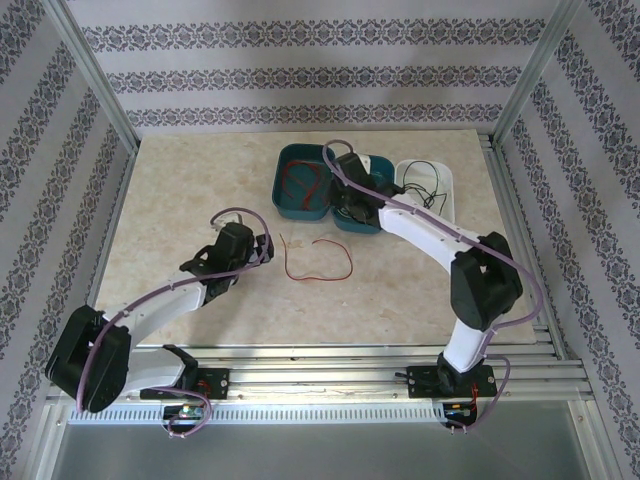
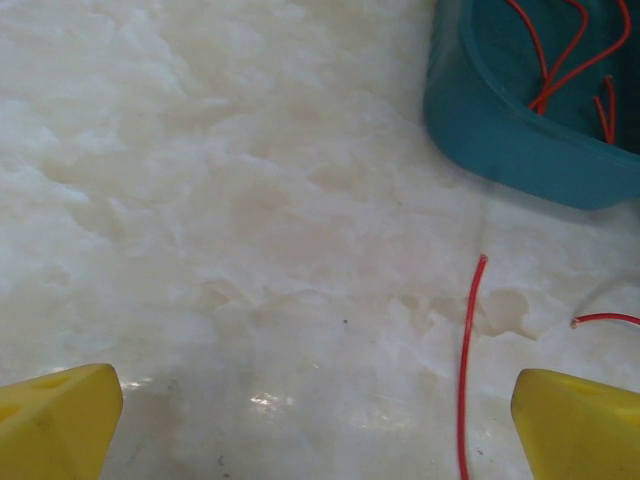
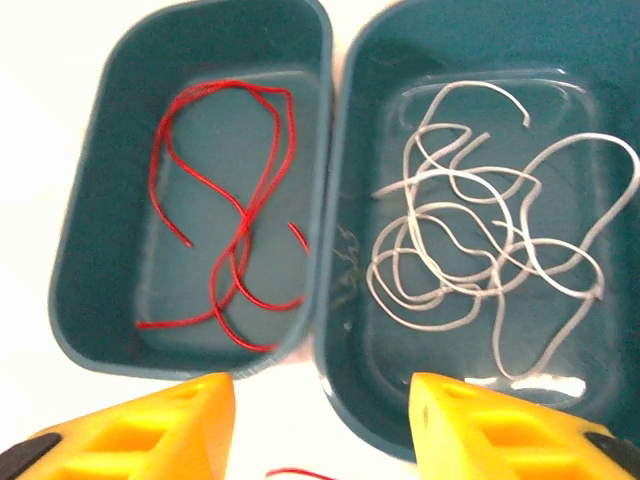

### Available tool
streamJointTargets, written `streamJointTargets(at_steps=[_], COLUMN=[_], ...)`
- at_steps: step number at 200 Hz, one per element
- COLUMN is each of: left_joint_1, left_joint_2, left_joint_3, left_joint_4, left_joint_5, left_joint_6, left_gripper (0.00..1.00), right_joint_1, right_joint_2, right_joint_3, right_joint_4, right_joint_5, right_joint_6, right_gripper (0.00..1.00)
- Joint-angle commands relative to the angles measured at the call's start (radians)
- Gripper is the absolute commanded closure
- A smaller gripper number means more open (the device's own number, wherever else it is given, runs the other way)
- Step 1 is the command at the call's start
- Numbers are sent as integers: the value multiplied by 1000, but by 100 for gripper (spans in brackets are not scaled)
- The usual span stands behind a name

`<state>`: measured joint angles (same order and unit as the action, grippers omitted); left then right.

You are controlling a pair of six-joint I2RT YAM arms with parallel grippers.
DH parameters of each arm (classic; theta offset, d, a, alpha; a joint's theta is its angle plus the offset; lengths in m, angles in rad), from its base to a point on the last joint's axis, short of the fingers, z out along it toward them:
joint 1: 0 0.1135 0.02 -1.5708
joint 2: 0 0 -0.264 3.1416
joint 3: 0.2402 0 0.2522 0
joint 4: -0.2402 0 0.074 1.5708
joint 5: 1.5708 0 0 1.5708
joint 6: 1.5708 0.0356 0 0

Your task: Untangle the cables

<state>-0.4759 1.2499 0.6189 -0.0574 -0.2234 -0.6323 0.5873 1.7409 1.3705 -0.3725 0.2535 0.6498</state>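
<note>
One red cable (image 1: pixel 318 268) loose on table (image 1: pixel 180 200), top view: just right of left gripper (image 1: pixel 264 248), left arm nearer; right gripper (image 1: pixel 352 212) over teal bins (image 1: pixel 283 168).
Left wrist: jaws apart; strand (image 2: pixel 466 350) lies near-far, close to right finger (image 2: pixel 580 425).
Right wrist: jaws apart; bins hold red bundle (image 3: pixel 232 230) and white bundle (image 3: pixel 490 265), the latter covered by arm in top view.

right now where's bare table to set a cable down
Free: far-left table, between the side frame and the left teal bin; also the near strip between the loose red cable and the front rail. Crowded: the bins at the back, under the right gripper.
</note>
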Motion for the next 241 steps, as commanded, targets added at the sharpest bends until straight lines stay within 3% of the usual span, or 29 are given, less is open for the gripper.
streamJointTargets(at_steps=[1, 29, 58, 128, 241], left_joint_1=[3, -8, -28, -65, -106], left_joint_2=[29, 71, 125, 259, 386], left_joint_3=[31, 52, 89, 137, 200], left_joint_4=[58, 63, 61, 89, 132], left_joint_5=[42, 47, 48, 42, 50], left_joint_6=[-3, 9, 35, 11, 11], left_gripper=[0, 0, 0, 11, 22], right_joint_1=[11, 20, 29, 36, 33], right_joint_2=[-84, -200, -298, -462, -463], right_joint_3=[-98, -247, -357, -510, -564], right_joint_4=[-9, 9, 11, 20, 25], right_joint_5=[42, 97, 150, 204, 195], right_joint_6=[1, 49, 54, 78, 141], right_gripper=[45, 29, 2, 2, 2])
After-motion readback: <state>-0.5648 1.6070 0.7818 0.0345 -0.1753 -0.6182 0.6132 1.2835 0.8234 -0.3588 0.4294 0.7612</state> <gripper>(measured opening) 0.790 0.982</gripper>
